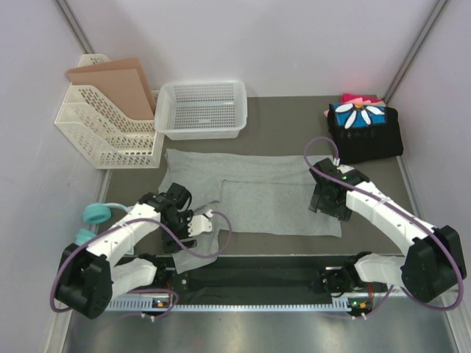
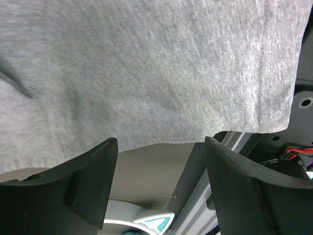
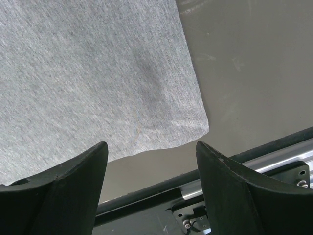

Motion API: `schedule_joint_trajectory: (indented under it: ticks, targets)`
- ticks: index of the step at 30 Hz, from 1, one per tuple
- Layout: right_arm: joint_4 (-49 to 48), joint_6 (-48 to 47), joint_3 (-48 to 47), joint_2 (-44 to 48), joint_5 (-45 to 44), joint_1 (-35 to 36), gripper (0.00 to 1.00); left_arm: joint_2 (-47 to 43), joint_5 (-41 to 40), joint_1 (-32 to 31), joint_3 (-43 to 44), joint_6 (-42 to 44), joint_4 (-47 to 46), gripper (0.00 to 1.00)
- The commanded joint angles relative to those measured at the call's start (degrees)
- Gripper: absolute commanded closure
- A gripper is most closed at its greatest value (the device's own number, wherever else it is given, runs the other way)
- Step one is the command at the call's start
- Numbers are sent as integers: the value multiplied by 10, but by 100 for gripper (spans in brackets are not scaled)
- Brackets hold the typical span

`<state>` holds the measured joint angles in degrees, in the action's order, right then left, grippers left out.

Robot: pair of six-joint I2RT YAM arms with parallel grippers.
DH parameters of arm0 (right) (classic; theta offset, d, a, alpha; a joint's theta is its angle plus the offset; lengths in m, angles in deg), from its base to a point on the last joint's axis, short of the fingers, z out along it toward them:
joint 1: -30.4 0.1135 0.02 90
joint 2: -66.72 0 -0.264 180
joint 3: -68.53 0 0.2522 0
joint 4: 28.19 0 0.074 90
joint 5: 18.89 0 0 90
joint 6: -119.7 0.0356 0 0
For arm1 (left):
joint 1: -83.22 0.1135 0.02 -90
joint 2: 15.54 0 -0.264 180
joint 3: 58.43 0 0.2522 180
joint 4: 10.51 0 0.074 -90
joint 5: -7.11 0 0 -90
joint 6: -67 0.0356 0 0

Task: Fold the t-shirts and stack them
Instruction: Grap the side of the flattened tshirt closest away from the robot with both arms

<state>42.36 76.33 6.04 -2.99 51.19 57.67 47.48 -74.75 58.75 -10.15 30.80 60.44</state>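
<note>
The heather-grey t-shirt (image 1: 257, 191) is lying flat across the middle of the counter (image 1: 287, 140). A second layer is showing over its near right part. The left pincer (image 1: 200, 223) is hovering low at the shirt's near left corner. Its fingers (image 2: 93, 186) are standing wide apart with nothing between them, and the cloth's edge is lying just beyond their tips. The right pincer (image 1: 327, 202) is hanging over the shirt's near right corner, likewise spread wide and gripping nothing. The folded t-shirts (image 1: 364, 129) are sitting stacked in the far right corner, a black one with a blue panel and white daisy on top of pink and red ones. A white mesh basket (image 1: 199, 131) is resting by the far edge, and a file rack (image 1: 103, 136) holding cardboard (image 1: 121, 84) is standing in the far left corner.
</note>
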Motion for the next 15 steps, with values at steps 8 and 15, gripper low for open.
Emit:
schedule_joint_trajectory:
  ticks: [8, 15]
  targets:
    - [-5, 6, -17, 2, -14, 10, 27, 49, -33, -49, 15, 61, 38, 24]
    - [-3, 7, -15, 4, -14, 9, 27, 75, -46, -104, -13, 29, -11, 28]
